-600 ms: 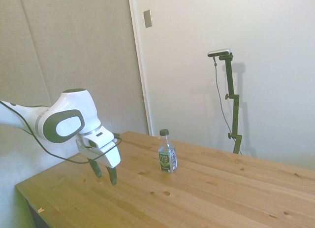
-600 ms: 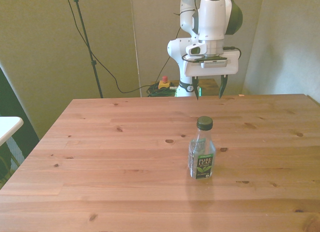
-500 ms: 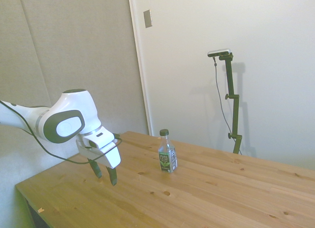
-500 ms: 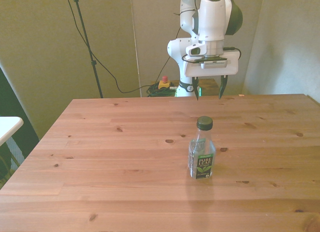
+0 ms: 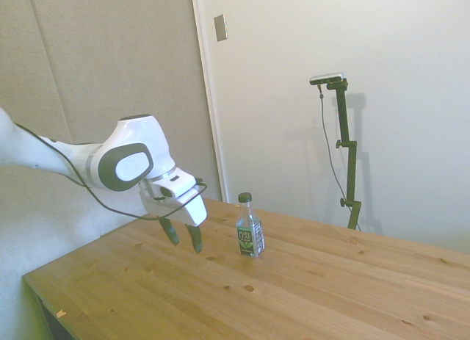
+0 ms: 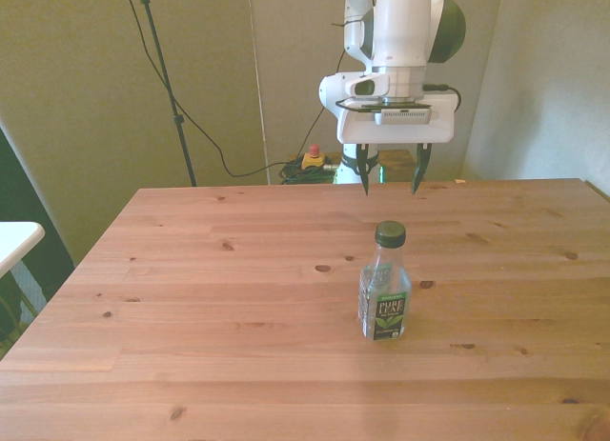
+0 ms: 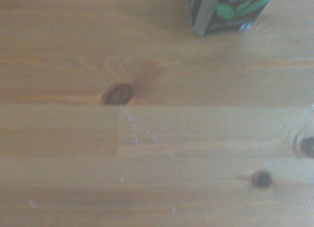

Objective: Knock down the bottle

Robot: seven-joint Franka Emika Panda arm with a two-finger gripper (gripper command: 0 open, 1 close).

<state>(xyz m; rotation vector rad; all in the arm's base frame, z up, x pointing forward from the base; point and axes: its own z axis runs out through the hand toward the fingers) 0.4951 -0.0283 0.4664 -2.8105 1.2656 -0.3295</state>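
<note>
Bottle [image 5: 250, 233] stands upright on the wooden table [image 5: 330, 288], roughly mid-board and a little toward the front view's right, with bare planks all round it. Behind it, clear of the wood and not touching, hangs the gripper [image 6: 389, 186], its two dark fingers spread wide and pointing down; in the side view the gripper [image 5: 183, 239] is near the bottle but still apart from it. A clean topple, as I judge it, wants contact high on the body, near the dark cap [image 6: 390, 233], because a push low by the base would likely just slide the thing along the smooth boards. Fingertips hang a little above the cap in the front view, so a small drop before sweeping forward seems wise, and the sweep should run along a line through the bottle's middle, lest it glance off and spin. The wrist view catches only the lower label [image 7: 230, 11], dark with green patches. White lettering on the label [image 6: 386, 315] appears to read "PURE LEAF", though it is small and I cannot be sure
</note>
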